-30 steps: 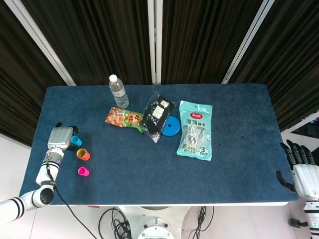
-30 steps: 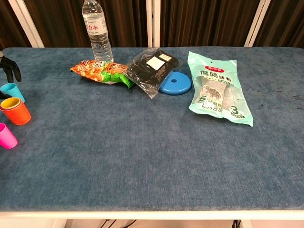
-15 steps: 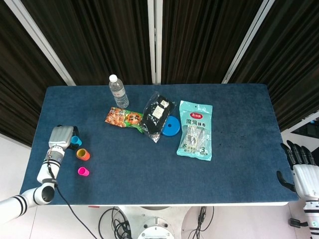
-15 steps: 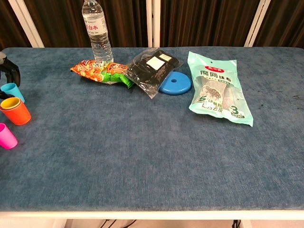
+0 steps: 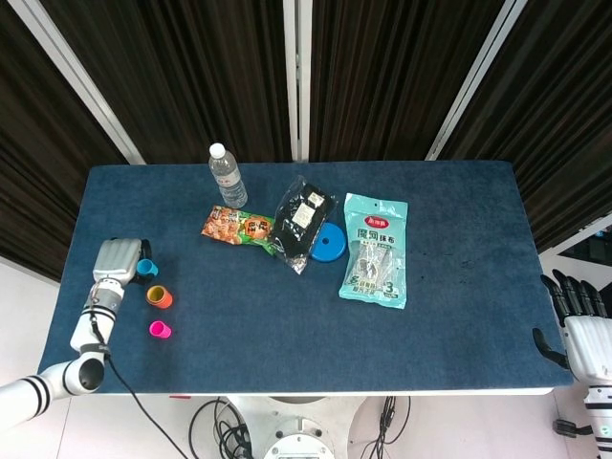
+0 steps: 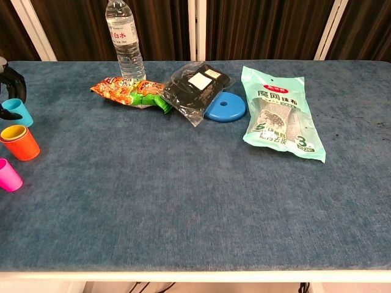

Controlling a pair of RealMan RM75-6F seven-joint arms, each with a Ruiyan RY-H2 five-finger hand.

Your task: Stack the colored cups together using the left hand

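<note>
Three small cups stand near the table's left edge: a blue cup (image 5: 145, 267) (image 6: 17, 112), an orange cup (image 5: 159, 296) (image 6: 19, 141) and a pink cup (image 5: 160, 330) (image 6: 8, 174). My left hand (image 5: 115, 261) sits right against the blue cup and appears to hold it; the cup looks slightly tilted and raised. In the chest view only its dark fingers (image 6: 11, 76) show, above the cup at the frame's edge. My right hand (image 5: 583, 330) hangs off the table's right front corner, fingers spread, holding nothing.
A water bottle (image 5: 228, 177) stands at the back. A snack bag (image 5: 237, 227), a black pouch (image 5: 304, 218), a blue disc (image 5: 330, 244) and a green cloth pack (image 5: 375, 251) lie mid-table. The blue table (image 5: 287, 325) ends just left of the cups.
The blue cup has shifted a little away from the orange cup, up in both views, together with my left hand. The right hand has hardly moved.
</note>
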